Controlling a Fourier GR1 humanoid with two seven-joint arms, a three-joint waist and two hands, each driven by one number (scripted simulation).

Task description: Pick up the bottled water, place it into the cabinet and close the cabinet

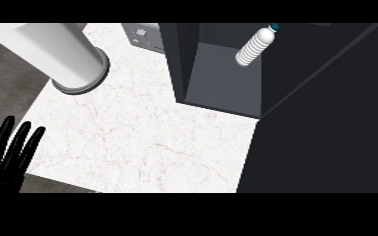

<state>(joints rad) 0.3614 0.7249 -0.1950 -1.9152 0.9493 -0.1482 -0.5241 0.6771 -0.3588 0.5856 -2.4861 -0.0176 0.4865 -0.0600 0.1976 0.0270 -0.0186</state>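
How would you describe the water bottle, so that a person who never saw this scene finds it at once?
Start from the white marble counter and go to the dark cabinet standing open on its right side. Inside it, toward the view's top, is the bottled water, tilted. It is the only pale thing in that dark interior: a ribbed whitish body with a blue-green cap.

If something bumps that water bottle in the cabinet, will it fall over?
Probably. The bottle is long and narrow with a small base, so a bump could tip it. Its body is round, so once down it would likely roll. The ribbed sides may make it a bit less slippery to grab.
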